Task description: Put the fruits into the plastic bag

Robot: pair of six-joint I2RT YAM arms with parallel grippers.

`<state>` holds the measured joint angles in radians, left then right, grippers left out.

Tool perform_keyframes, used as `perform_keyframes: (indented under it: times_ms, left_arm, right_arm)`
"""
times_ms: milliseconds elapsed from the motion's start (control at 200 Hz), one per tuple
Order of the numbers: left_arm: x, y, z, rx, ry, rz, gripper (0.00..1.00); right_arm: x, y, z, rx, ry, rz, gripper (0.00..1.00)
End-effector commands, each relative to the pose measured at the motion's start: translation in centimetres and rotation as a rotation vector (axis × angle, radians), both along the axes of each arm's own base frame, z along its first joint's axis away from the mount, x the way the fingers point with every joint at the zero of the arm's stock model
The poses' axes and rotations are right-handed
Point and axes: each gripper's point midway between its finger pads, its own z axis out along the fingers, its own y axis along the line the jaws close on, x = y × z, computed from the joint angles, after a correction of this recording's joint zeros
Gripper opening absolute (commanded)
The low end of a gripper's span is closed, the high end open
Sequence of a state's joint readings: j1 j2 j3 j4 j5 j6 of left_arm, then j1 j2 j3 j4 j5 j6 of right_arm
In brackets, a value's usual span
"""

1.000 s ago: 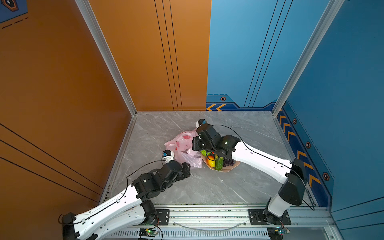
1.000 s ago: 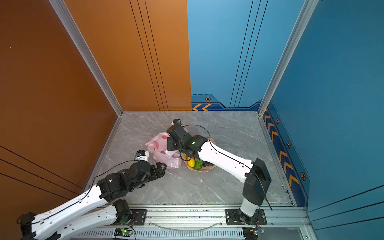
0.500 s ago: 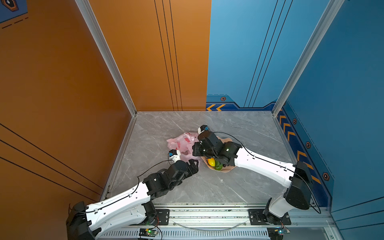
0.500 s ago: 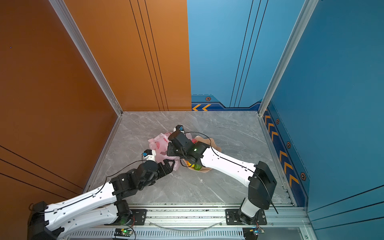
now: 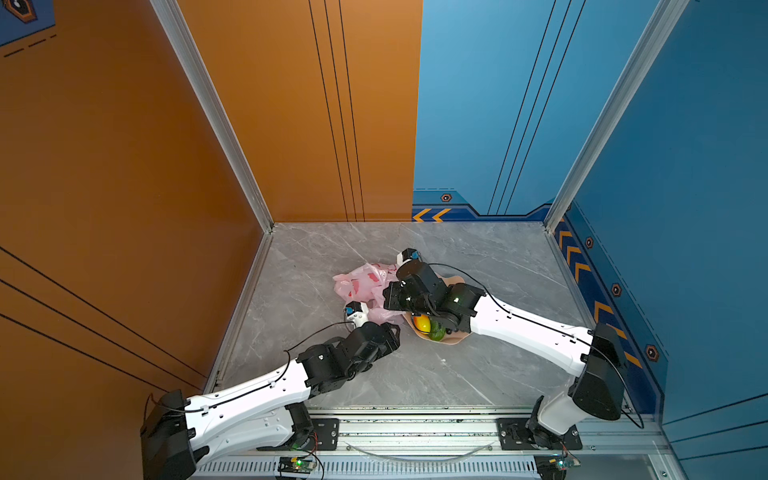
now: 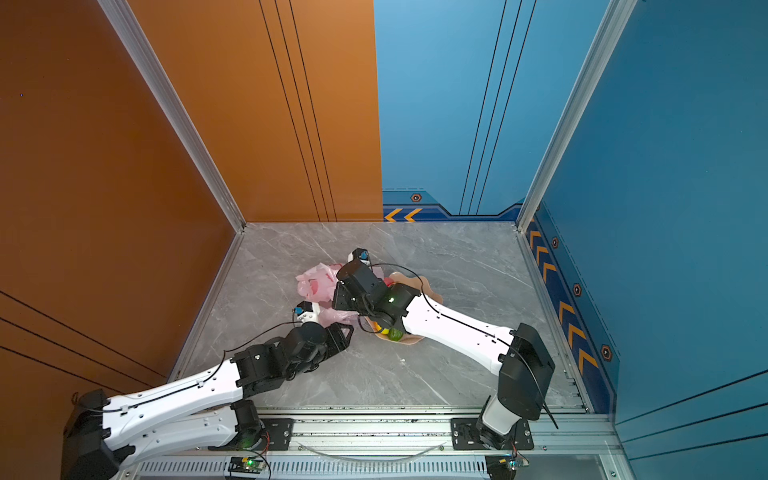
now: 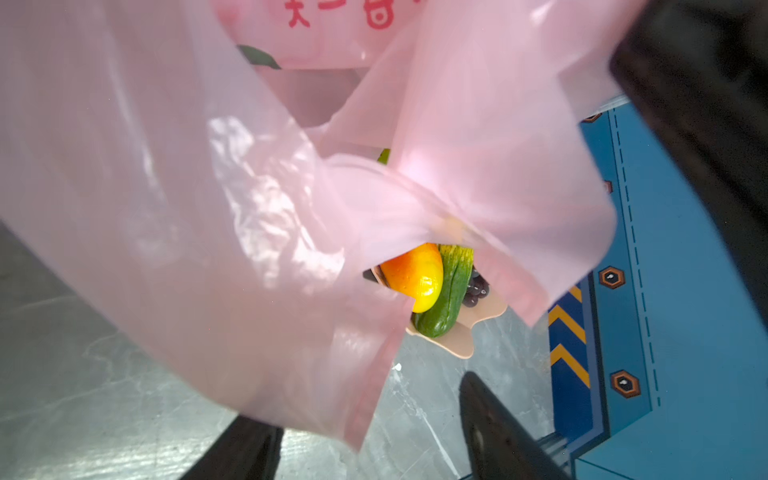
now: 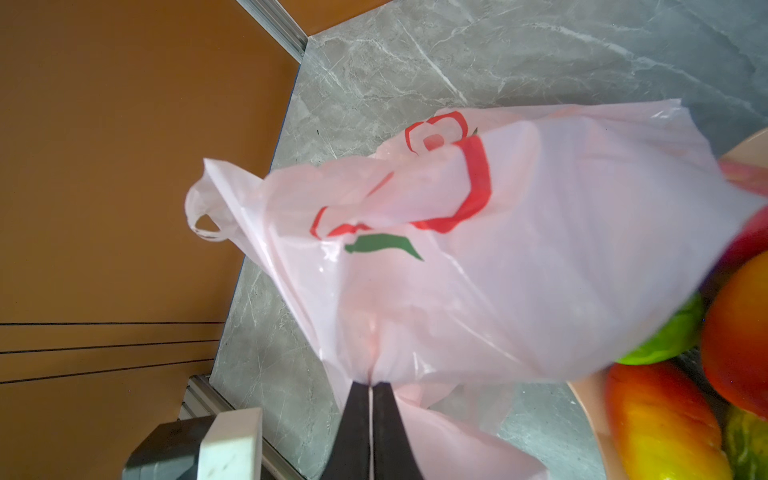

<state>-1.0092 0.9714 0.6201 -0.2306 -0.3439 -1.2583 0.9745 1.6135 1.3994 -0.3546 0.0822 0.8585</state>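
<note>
Your grey marble counter (image 5: 415,374) sits between orange and blue walls; your right hand (image 8: 369,388) is pinched together on the plastic bag (image 8: 519,249); your left hand (image 7: 361,399) stands apart at the bag's loose edge; the fruits (image 7: 415,278) lie in the peach bowl (image 7: 459,351), just beside the bag.

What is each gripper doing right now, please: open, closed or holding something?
Left gripper: open, plastic bag edge hanging at the jaws, not clamped.
Right gripper: closed, pinching the plastic bag.
</note>
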Motion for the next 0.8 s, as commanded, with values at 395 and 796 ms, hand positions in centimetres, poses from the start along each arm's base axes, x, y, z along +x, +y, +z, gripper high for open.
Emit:
perform_keyframes:
  times_ms: [395,796]
  left_arm:
    - [1.5,8.0,3.9,0.250,-0.058,-0.002,0.00]
    - [-0.4,7.8,4.3,0.136,0.002,-0.141,0.00]
  right_arm:
    - [1.3,-4.3,3.7,0.069,0.017,0.008,0.00]
    - [-2.6,-1.7,-0.8,-0.018,0.160,0.235,0.75]
